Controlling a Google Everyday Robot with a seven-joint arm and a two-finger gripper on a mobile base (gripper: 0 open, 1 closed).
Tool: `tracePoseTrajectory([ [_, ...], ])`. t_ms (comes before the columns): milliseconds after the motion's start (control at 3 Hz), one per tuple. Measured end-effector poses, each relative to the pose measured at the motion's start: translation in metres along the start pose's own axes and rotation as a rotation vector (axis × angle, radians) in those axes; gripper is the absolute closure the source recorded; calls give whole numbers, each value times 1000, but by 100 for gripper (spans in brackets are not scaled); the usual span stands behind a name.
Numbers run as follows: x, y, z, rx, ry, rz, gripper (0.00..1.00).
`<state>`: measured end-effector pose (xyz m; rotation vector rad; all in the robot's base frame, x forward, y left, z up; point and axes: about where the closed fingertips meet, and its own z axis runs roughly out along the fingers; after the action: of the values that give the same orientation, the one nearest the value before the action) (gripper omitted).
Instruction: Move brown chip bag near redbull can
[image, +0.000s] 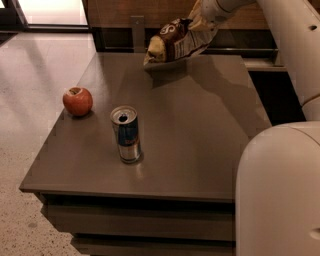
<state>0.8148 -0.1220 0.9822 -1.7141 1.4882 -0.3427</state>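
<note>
— Well, what takes up the most room?

— The grey table. The robot's white body (280, 195) is cut off by the lower right corner. Its arm (292, 45) climbs the right edge and runs out past the top. The grey table (200, 125) fills the middle, and its near right corner is hidden behind the body.

— And the gripper?

— The gripper (199, 22) is at the top edge, right of centre, partly cropped. It is clamped on the right end of the brown chip bag (172, 42), which hangs clear of the tabletop near the far edge, with its shadow underneath.

— How does the bag look?

— Crinkled and tilted down to the left. It has a dark brown middle with white lettering, a tan lower-left end and a white printed panel beside the gripper.

— Anything smaller?

— The redbull can (127, 134) stands upright left of centre, well apart from the bag. A red apple (77, 101) sits near it, toward the left edge.
</note>
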Motion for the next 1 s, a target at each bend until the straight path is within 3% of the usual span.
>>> tracePoseTrajectory([
  [1000,-13,4,-1,25,14,35,100],
])
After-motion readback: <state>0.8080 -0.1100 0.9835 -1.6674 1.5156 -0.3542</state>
